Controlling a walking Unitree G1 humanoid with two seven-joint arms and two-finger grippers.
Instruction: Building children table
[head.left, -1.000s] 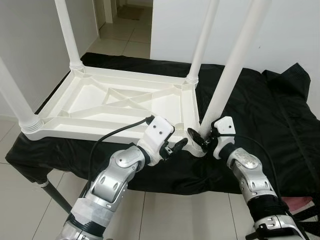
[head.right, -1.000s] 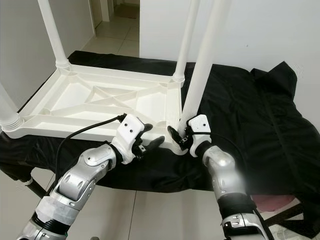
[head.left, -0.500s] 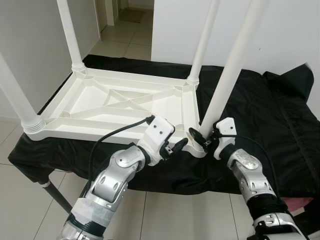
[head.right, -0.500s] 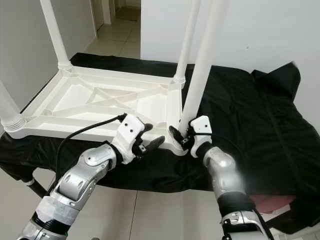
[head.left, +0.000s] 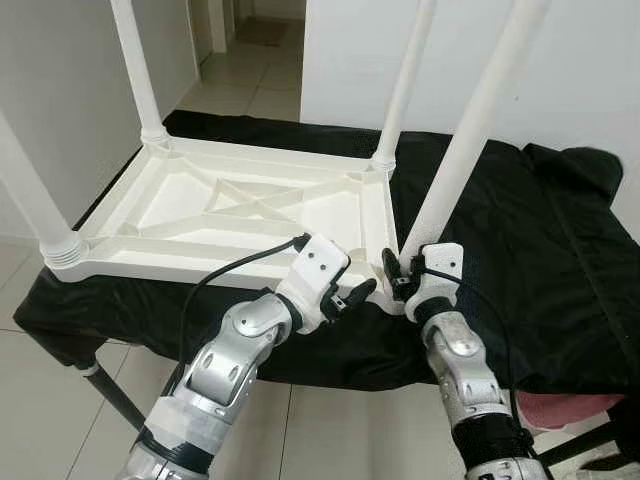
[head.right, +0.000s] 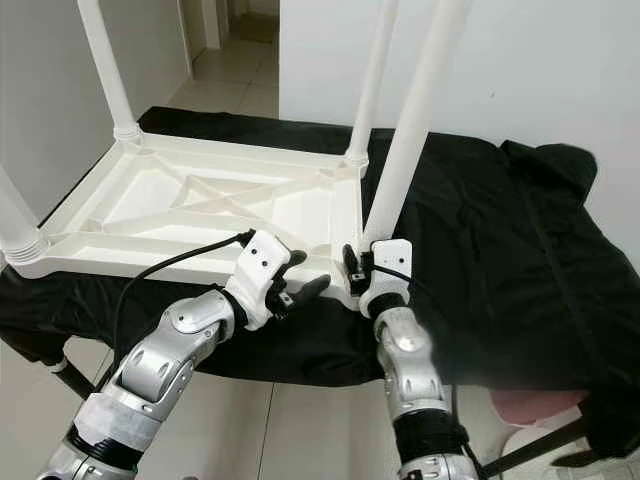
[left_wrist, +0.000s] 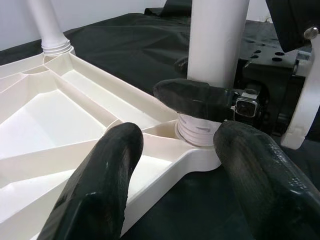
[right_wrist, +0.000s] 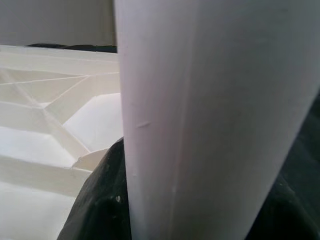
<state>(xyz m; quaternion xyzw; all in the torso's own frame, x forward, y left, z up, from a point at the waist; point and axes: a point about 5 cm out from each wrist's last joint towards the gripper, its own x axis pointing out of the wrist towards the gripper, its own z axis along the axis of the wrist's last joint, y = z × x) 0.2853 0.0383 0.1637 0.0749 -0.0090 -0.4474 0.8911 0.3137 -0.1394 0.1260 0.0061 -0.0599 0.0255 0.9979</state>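
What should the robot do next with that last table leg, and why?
Probably twist or press the near leg deeper into its corner socket. The right claw grips the leg's base, which leans and shows thread rings above the socket; the left claw hangs open beside the tabletop.

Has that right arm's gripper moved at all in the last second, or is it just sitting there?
Yes. The right gripper has closed in toward the tabletop corner, now hugging the base of the near leg; the forearm has swung more upright beneath it.
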